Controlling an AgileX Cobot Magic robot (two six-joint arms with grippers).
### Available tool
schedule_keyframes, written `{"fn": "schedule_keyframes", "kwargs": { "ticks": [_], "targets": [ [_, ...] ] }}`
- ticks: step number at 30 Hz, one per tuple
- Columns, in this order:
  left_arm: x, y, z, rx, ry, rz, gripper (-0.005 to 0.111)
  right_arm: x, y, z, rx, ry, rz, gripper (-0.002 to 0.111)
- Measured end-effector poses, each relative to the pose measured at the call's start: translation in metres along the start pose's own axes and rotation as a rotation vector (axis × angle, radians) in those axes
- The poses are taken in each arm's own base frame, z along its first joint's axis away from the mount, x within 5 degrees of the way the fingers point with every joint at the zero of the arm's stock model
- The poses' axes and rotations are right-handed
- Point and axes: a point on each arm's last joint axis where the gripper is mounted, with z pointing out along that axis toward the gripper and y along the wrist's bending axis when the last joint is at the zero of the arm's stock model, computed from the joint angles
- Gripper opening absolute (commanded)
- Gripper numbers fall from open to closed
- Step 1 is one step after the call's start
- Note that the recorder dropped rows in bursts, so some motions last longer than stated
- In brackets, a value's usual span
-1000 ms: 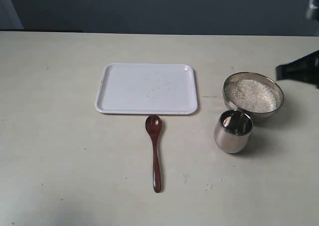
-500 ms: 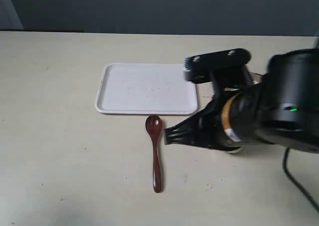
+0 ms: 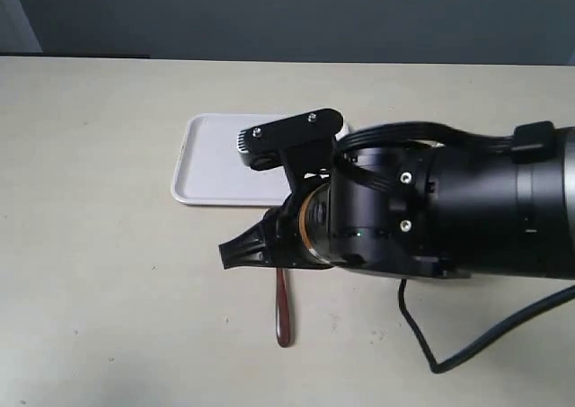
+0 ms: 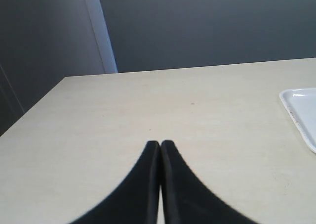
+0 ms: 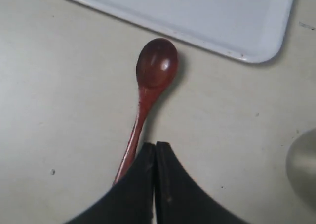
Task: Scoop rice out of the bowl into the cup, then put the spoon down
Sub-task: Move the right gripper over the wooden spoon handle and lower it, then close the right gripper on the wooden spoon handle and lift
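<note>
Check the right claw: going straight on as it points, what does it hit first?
Probably the spoon: its scoop end lies just ahead of the right claw, which is shut; the white tray is beyond. Depth unclear.

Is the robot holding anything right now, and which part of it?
No, nothing. The right gripper is shut and empty over the wooden spoon, which lies on the table. The left gripper is shut and empty too.
</note>
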Motion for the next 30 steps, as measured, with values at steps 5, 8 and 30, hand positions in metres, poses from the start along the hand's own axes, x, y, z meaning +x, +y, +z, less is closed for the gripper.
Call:
{"fn": "schedule_keyframes", "kwargs": {
  "ticks": [5, 8, 30],
  "targets": [
    [0.000, 0.000, 0.000, 0.000, 0.000, 0.000, 0.000, 0.004, 0.007, 0.014, -0.030, 0.015, -0.013, 0.018],
    [0.000, 0.000, 0.000, 0.000, 0.000, 0.000, 0.000, 0.010, 0.013, 0.027, -0.046, 0.037, -0.024, 0.039],
    [0.000, 0.000, 0.000, 0.000, 0.000, 0.000, 0.000, 0.034, 0.019, 0.060, -0.010, 0.185, 0.062, 0.042]
  ]
}}
